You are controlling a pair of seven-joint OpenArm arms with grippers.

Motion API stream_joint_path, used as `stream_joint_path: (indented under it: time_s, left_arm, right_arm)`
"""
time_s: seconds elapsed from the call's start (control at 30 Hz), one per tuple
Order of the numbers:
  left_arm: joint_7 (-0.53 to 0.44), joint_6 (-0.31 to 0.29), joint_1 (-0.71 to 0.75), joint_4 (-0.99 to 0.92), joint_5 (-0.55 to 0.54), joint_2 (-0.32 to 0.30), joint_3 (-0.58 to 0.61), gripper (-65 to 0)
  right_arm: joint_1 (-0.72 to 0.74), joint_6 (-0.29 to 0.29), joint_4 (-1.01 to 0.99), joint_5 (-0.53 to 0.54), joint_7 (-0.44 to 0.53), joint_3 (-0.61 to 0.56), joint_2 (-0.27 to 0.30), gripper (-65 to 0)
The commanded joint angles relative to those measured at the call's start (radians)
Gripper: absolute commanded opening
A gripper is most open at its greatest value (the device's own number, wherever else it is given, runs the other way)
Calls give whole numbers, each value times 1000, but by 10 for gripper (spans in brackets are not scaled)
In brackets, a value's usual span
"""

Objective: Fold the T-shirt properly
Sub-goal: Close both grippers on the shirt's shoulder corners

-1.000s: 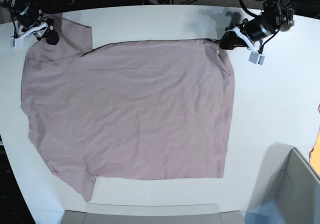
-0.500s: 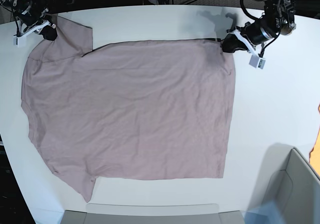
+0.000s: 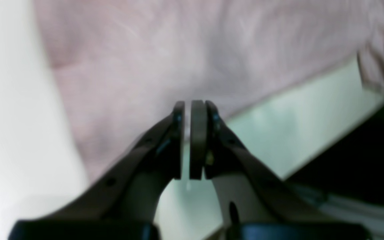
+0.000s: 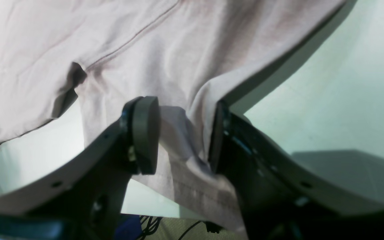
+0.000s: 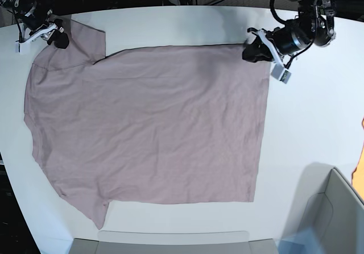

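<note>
The dusty mauve T-shirt (image 5: 148, 123) lies spread flat on the white table (image 5: 307, 112), hem to the right and sleeves to the left. My left gripper (image 5: 252, 50) is at the shirt's far right hem corner. In the left wrist view it (image 3: 187, 110) is shut with only a thin slit, its tips at the blurred shirt edge (image 3: 178, 50). My right gripper (image 5: 58, 38) is at the far left sleeve. In the right wrist view it (image 4: 183, 133) stands open around a loose bunched fold of the sleeve (image 4: 178, 50).
A grey box (image 5: 335, 214) stands at the near right corner and a grey tray (image 5: 170, 244) at the near edge. An orange thing (image 5: 359, 169) shows at the right border. Dark cables lie beyond the table's far edge (image 5: 170, 8).
My left gripper has moved left along the far edge at the hem corner, and the shirt's right edge now lies straighter. The right gripper has barely shifted at the sleeve.
</note>
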Motion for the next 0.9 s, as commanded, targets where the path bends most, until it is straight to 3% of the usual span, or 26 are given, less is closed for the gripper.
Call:
stream_joint_path:
  time_s: [0.0, 0.27, 0.47, 0.87]
  left_arm:
    - [-14, -1, -41, 14, -25, -31, 20, -577]
    - [17, -39, -136, -31, -36, -36, 87, -531]
    - [5, -39, -147, -54, -33, -39, 94, -446]
    - [5, -39, -83, -245, -33, -37, -193, -446]
  right_arm:
    - [-9, -18, 0, -43, -34, 0, 11, -400]
    - [-9, -17, 0, -43, -34, -1, 11, -400]
    - [-11, -17, 0, -43, -34, -1, 11, -400]
    - [-9, -17, 0, -43, -36, -1, 11, -400]
